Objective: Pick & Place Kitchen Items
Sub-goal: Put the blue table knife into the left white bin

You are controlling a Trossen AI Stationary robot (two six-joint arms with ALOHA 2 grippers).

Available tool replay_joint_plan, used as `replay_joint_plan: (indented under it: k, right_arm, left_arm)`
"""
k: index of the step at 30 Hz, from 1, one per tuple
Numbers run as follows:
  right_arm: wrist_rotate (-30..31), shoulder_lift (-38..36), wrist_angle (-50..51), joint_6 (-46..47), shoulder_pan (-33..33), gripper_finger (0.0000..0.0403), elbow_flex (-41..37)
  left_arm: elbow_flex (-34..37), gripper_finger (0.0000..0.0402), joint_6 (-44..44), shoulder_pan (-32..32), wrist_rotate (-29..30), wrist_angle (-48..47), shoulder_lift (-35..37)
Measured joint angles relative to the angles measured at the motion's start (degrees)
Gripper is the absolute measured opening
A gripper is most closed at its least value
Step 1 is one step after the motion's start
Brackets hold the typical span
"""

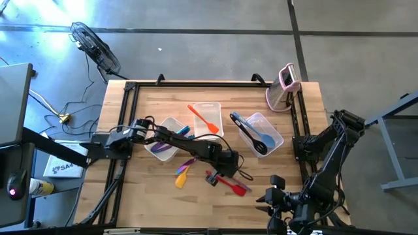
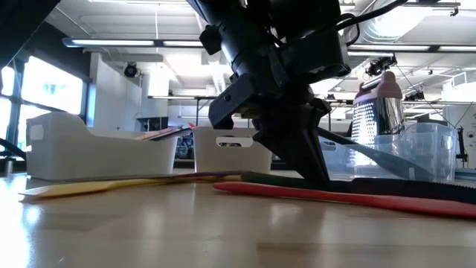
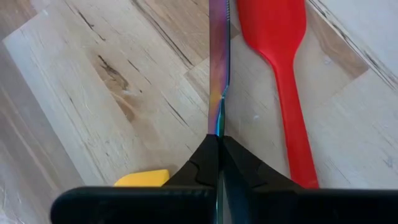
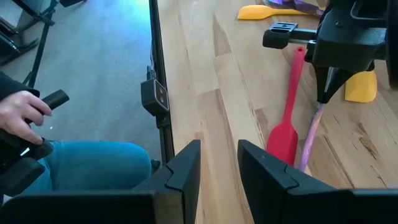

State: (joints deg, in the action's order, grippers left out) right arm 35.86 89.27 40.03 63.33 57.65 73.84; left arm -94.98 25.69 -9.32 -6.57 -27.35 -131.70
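Note:
A slim purple-sheened utensil (image 3: 218, 74) lies on the wooden table beside a red spatula (image 3: 283, 68), and my left gripper (image 3: 219, 138) is shut on it near the table's middle front (image 1: 223, 172). A yellow spatula (image 1: 181, 177) and a purple utensil (image 1: 189, 162) lie just to its left. My right gripper (image 4: 219, 163) hangs open above the near right corner (image 1: 272, 196), with nothing between its fingers. Tubs hold more utensils: an orange spatula (image 1: 204, 118) in the middle one, black and blue ones (image 1: 260, 138) in the right one. My left gripper pinches the slim utensil's thin handle (image 3: 218, 121) between its two fingers. The fingers (image 4: 326, 93) slant steeply down onto it from above. The blade runs on from the fingertips, in line with them, and lies flat on the table alongside the red spatula.
The left tub (image 1: 164, 138) with purple and blue utensils stands under my left arm. An upright pink-and-white gadget (image 1: 285, 86) is at the far right corner. A seated person's hand (image 4: 22, 115) holds a controller beyond the table's edge rail (image 4: 157, 93).

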Motion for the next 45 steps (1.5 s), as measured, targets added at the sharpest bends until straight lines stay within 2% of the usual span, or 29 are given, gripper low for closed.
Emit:
replay_joint_plan:
  k: [14, 23, 28, 33, 38, 40, 45]
  right_arm:
    - [0.2, 0.9, 1.0, -2.1, 0.0, 0.0100, 0.0]
    - [1.0, 9.3, 18.4, 1.6, -4.3, 0.0100, 0.0]
    - [-8.1, 12.1, 15.4, 0.9, -10.4, 0.0105, 0.0]
    - [-16.5, 13.6, 11.6, -2.2, -15.7, 0.0145, 0.0]
    - [-16.7, 15.5, 12.4, -7.3, -19.0, 0.0190, 0.0]
    - [-15.9, 16.5, 12.2, -9.6, -19.9, 0.0196, 0.0]
    - [-18.2, 18.1, 10.2, -12.5, -21.1, 0.0193, 0.0]
  left_arm:
    - [-0.2, 0.0000, -1.3, 0.1, -1.2, 0.5, -1.0]
    - [-0.2, 0.0000, -1.8, 0.0, -1.2, 0.6, -1.0]
    - [-0.2, 0.0000, -2.0, 0.1, -1.1, 0.8, -1.0]
    - [-0.2, 0.0000, -2.2, 0.4, -1.6, 1.3, -1.0]
    - [-0.2, 0.0000, -2.2, 0.3, -1.5, 1.3, -1.0]
    - [-0.2, 0.0000, -2.2, 0.3, -1.5, 1.3, -1.1]
    - [-0.2, 0.0000, -2.3, 0.3, -1.5, 1.2, -1.1]
